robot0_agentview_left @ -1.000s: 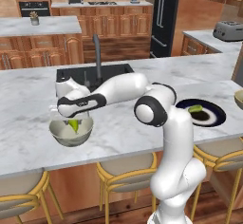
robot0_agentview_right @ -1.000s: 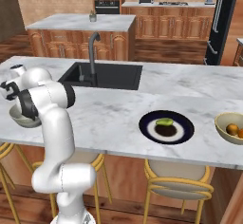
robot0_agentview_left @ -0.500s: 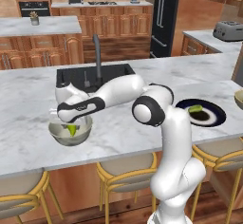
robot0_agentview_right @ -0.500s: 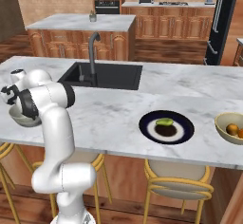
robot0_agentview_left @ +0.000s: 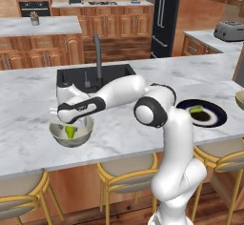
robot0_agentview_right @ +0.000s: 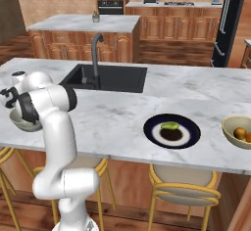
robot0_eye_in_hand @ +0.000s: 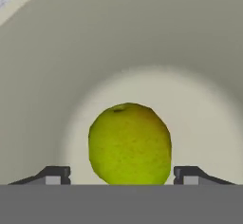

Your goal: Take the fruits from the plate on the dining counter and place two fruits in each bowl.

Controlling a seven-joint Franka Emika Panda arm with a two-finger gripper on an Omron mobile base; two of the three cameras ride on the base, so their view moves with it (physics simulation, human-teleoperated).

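My gripper point(robot0_agentview_left: 71, 123) hangs over the left bowl point(robot0_agentview_left: 57, 138) on the dining counter point(robot0_agentview_left: 28, 119), pointing down into it. The hand view has the green pear point(robot0_eye_in_hand: 129, 144) resting on the bowl's floor point(robot0_eye_in_hand: 142, 38). The gripper point(robot0_eye_in_hand: 122, 174) is open, with a gap between each fingertip point(robot0_eye_in_hand: 57, 173) and the pear. From the left base view the pear point(robot0_agentview_left: 70, 131) shows inside the bowl. A yellow-green oblong fruit point(robot0_agentview_right: 170, 126) lies on the dark plate point(robot0_agentview_right: 193, 127). The right bowl point(robot0_agentview_right: 230, 126) holds two orange fruits point(robot0_agentview_right: 240, 133). The left bowl point(robot0_agentview_right: 19, 122) is partly behind my arm.
The black sink point(robot0_agentview_left: 95, 76) and its tap point(robot0_agentview_left: 97, 52) sit just behind the left bowl. Stools point(robot0_agentview_left: 124, 176) line the counter's near side. A separate marble island point(robot0_agentview_right: 83, 23) stands further back. Bare marble stretches between the left bowl and the plate point(robot0_agentview_left: 217, 112).
The jaws have spread apart and let go of the pear, which now sits on the bottom of the left bowl. The arm has barely shifted.
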